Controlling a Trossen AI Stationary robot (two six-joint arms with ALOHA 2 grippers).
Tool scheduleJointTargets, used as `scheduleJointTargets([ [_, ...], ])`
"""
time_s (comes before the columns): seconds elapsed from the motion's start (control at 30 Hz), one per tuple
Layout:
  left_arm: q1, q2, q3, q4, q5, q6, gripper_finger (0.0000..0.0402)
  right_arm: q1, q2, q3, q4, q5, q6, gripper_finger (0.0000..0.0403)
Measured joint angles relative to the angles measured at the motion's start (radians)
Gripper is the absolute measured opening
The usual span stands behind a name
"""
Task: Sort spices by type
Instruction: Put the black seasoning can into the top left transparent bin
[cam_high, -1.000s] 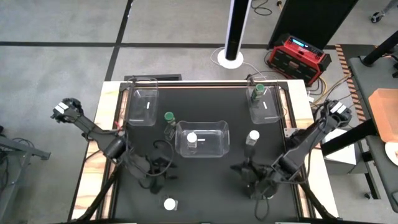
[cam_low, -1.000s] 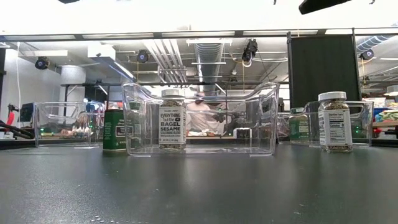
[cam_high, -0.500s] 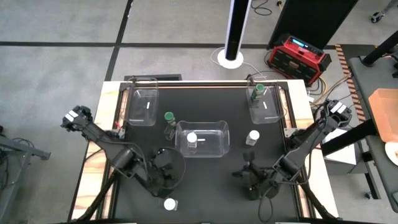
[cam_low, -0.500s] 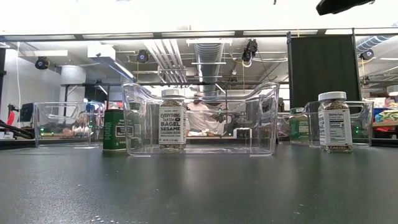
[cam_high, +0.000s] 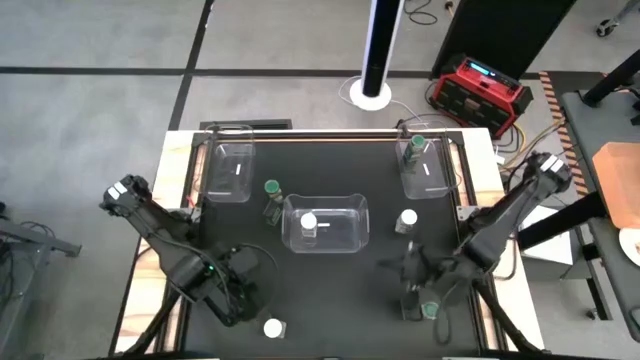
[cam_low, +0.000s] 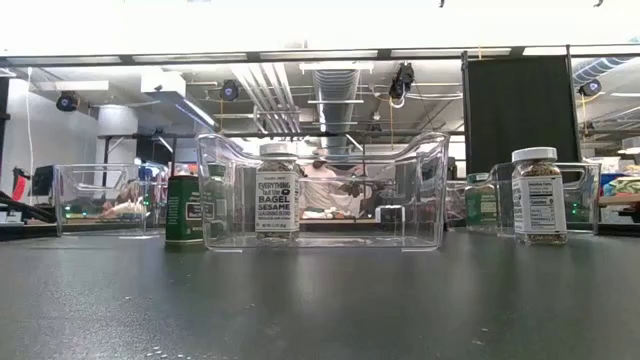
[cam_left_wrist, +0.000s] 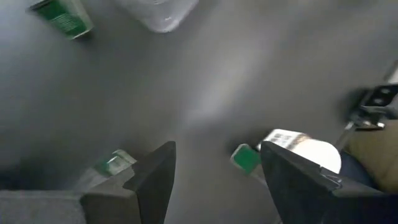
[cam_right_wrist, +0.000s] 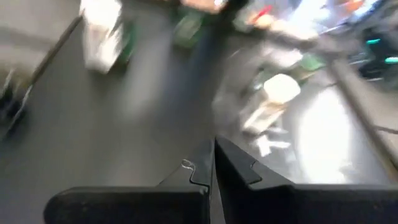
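Several spice jars stand upright on the black table. A white-lid jar (cam_high: 309, 222) (cam_low: 277, 190) is inside the middle clear bin (cam_high: 352, 205). A green-lid jar (cam_high: 271, 190) (cam_low: 184, 208) stands by that bin's left side. Another white-lid jar (cam_high: 407, 218) (cam_low: 538, 195) stands to its right, and a third (cam_high: 272, 327) near the front edge. One more green-lid jar (cam_high: 417, 143) sits in the far right bin. My left gripper (cam_high: 238, 295) (cam_left_wrist: 217, 149) hovers open at the near left. My right gripper (cam_high: 412, 285) (cam_right_wrist: 213, 146) is shut at the near right, holding nothing.
A clear bin (cam_high: 230, 150) stands at the far left corner and another (cam_high: 432, 180) at the far right. The black table top between the middle bin and the front edge is open room. Wooden margins (cam_high: 175, 170) flank the black surface.
My left gripper has drawn back toward the table's near left corner, away from the middle bin. My right arm has shifted a little at the near right. The jars and bins have stayed where they were.
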Motion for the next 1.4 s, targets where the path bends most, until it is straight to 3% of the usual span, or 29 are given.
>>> scheduleJointTargets([
  [0.2, -0.019, -0.067, -0.057, -0.088, -0.011, -0.153, 0.0219, -0.017, -0.125, -0.009, -0.054, 0.139, 0.097, 0.0009],
  [0.37, -0.033, -0.093, -0.116, -0.088, 0.028, -0.214, 0.0219, -0.039, -0.146, -0.023, -0.187, 0.237, 0.274, 0.0009],
  [0.53, -0.058, -0.129, -0.182, -0.083, 0.081, -0.305, 0.0219, -0.062, -0.112, -0.036, -0.265, 0.234, 0.363, 0.0009],
  [0.93, -0.116, -0.177, -0.316, -0.075, 0.112, -0.544, 0.0221, -0.068, -0.053, -0.036, -0.257, 0.226, 0.372, 0.0009],
  [1.4, -0.107, -0.179, -0.427, 0.006, 0.158, -0.642, 0.0281, -0.068, -0.053, -0.035, -0.254, 0.226, 0.370, 0.0009],
])
